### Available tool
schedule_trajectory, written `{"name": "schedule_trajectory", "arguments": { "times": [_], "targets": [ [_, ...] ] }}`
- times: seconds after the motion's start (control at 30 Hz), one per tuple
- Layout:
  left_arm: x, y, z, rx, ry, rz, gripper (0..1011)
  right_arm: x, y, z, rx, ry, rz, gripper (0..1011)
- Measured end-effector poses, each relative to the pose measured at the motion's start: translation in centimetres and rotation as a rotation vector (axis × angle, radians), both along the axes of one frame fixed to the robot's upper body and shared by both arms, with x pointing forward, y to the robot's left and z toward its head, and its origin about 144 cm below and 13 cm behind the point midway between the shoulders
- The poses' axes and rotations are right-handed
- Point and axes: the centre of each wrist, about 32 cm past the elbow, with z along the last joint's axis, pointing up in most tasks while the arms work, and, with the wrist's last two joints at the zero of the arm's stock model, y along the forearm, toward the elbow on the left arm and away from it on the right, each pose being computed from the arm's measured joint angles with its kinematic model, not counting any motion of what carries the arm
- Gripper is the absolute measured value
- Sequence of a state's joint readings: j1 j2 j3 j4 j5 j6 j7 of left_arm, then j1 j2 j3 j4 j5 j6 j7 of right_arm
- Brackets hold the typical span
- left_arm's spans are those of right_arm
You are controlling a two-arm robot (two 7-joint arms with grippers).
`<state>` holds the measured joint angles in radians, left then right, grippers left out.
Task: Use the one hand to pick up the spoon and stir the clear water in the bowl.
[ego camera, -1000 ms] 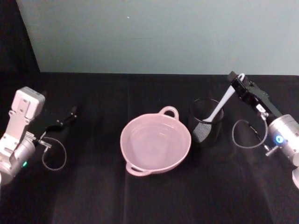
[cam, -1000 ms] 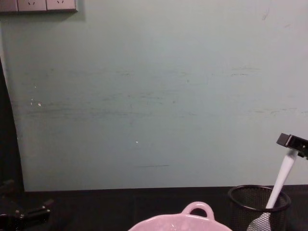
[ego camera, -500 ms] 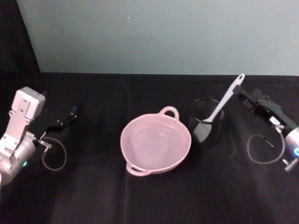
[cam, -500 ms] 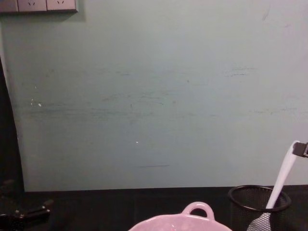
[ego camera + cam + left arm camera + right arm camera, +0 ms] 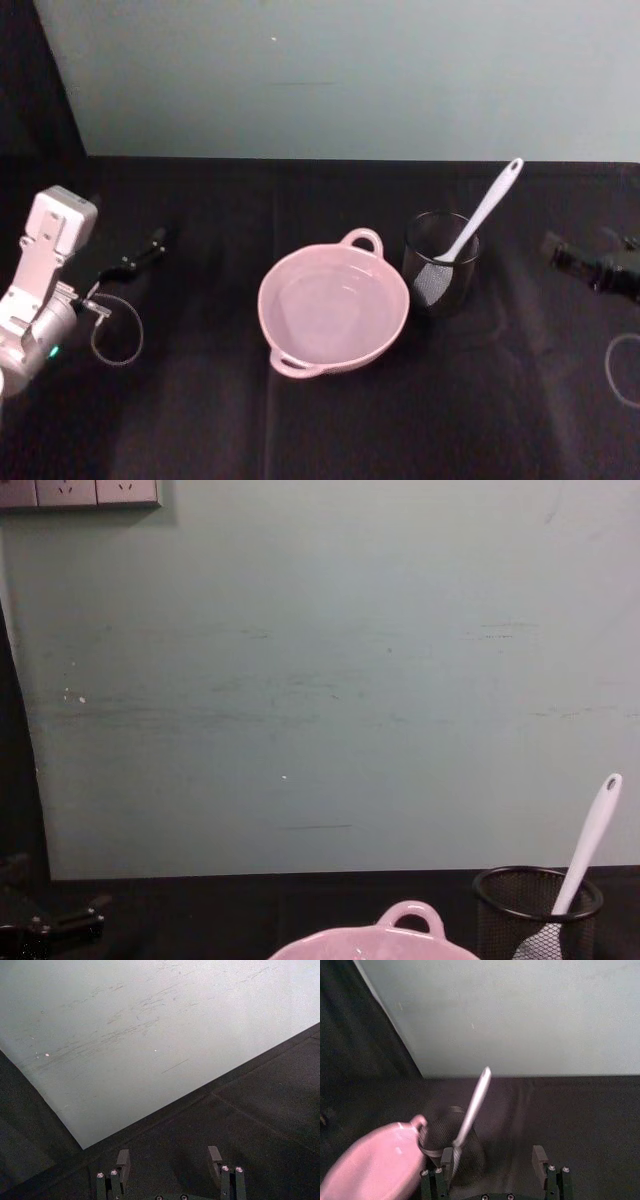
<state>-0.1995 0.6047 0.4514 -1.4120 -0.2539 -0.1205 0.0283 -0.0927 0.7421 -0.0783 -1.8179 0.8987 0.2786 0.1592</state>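
Note:
The white spoon (image 5: pixel 478 217) stands tilted in the black wire-mesh cup (image 5: pixel 441 264), scoop down, handle tip leaning up to the right; it also shows in the chest view (image 5: pixel 590 842). The pale pink bowl (image 5: pixel 333 308) holding clear water sits left of the cup, its loop handle toward the wall. My right gripper (image 5: pixel 568 256) hangs at the far right, well apart from the spoon. In the right wrist view the right gripper (image 5: pixel 493 1156) is open and empty, with the spoon (image 5: pixel 472 1105), the cup (image 5: pixel 440 1136) and the bowl (image 5: pixel 372 1166) ahead of it. My left gripper (image 5: pixel 140 255) stays parked at the left, open (image 5: pixel 169 1158).
A black cloth covers the table (image 5: pixel 200 400). A pale green wall (image 5: pixel 350 70) rises behind it. Bare cloth lies between the cup and my right gripper, and between the bowl and my left gripper.
My right gripper has let go of the spoon's handle and drawn back to the right and lower. The spoon stays leaning in the mesh cup. The left arm has not moved.

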Motion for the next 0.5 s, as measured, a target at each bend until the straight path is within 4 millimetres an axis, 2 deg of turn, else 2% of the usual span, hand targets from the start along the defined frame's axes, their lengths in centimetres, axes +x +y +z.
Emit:
{"name": "schedule_trajectory", "arguments": {
  "times": [0.23, 0.5],
  "targets": [
    [0.0, 0.0, 0.0, 0.0, 0.0, 0.0, 1011, 1.3, 0.1, -1.8, -0.19, 0.078, 0.001, 1003],
    [0.0, 0.0, 0.0, 0.0, 0.0, 0.0, 1011, 5.5, 0.6, -5.6, -0.268, 0.024, -0.008, 1002]
  ]
}}
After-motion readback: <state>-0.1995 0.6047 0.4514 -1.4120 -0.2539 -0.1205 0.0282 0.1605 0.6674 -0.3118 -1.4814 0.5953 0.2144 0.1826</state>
